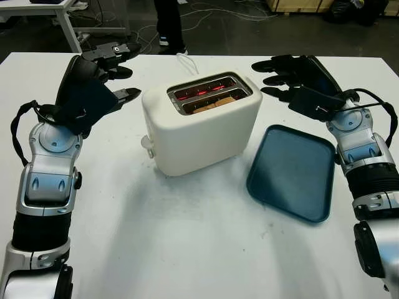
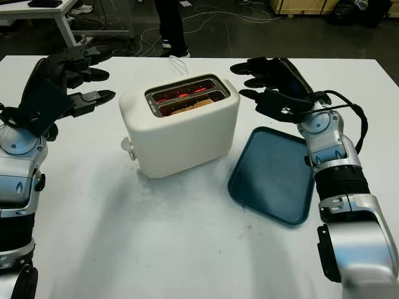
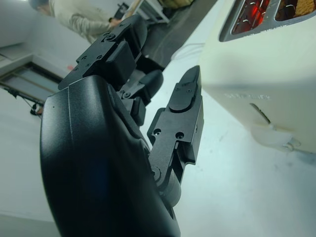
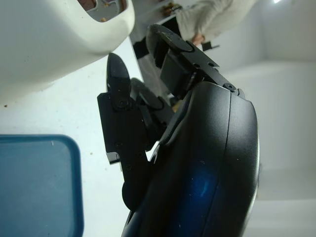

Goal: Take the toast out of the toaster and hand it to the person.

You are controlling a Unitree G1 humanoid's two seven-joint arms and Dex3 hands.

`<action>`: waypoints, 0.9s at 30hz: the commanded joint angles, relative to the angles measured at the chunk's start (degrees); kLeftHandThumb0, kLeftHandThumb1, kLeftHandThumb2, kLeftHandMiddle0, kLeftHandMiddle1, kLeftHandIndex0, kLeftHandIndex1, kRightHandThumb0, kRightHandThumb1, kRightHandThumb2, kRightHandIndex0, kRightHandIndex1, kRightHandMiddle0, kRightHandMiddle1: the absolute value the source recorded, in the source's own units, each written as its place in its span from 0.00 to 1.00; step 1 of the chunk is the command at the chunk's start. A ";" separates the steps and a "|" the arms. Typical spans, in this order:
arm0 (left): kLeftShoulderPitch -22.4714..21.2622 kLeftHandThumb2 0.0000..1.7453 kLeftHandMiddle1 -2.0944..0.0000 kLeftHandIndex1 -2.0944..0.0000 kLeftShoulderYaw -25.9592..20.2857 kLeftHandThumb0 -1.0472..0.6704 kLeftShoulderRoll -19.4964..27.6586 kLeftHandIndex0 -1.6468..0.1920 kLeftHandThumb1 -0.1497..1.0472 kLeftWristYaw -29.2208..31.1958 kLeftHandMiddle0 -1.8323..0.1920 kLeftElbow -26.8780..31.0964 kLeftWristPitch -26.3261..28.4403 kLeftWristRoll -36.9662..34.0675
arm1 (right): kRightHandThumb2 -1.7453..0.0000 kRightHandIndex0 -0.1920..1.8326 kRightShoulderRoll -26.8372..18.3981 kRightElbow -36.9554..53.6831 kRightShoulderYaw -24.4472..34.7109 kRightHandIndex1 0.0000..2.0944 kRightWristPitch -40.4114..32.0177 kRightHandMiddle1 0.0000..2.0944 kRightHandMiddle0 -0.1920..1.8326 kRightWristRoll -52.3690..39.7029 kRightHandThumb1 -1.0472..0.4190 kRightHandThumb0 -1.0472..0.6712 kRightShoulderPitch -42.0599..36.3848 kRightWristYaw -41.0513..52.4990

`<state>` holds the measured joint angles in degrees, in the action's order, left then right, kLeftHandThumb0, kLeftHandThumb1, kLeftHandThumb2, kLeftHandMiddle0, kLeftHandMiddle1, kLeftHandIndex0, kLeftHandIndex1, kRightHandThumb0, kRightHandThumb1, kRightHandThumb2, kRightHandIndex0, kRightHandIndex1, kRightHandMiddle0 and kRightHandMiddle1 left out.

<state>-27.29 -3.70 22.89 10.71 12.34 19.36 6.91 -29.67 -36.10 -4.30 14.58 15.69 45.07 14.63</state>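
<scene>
Nothing is held yet: the left hand (image 1: 106, 71) is open, its fingers (image 1: 128, 94) uncurled and pointing at the toaster (image 1: 202, 124) from its left side, close but not touching. Opposite, the right hand (image 1: 299, 81) is likewise open, empty, just beside the toaster's right end. Between them the white toaster stands on the white table (image 1: 187, 249), elements glowing red, with the toast (image 1: 215, 101) sunk in the nearer slot. A blue tray (image 1: 290, 171) lies empty at its right. A person (image 1: 168, 22) stands beyond the table. By my reading, lifting out and handing over both remain.
</scene>
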 commanded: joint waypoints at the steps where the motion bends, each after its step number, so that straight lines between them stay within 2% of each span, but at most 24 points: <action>1: -0.57 0.02 0.63 0.97 0.17 0.45 0.38 0.57 0.89 -0.16 0.74 0.05 -0.69 0.70 | 0.91 0.53 -0.53 -0.75 0.10 0.01 1.53 0.00 0.47 -0.05 0.09 0.46 1.18 -0.41; 27: -0.36 0.02 0.63 0.97 -0.20 0.45 0.20 0.57 0.89 -0.13 0.74 0.17 -0.20 0.30 | 0.91 0.51 -0.19 0.14 0.82 0.00 -0.09 0.00 0.46 -1.16 0.09 0.45 0.92 0.49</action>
<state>-27.29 -3.61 22.89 10.70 12.34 19.37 7.01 -29.67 -36.27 -3.29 15.00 14.48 45.07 14.95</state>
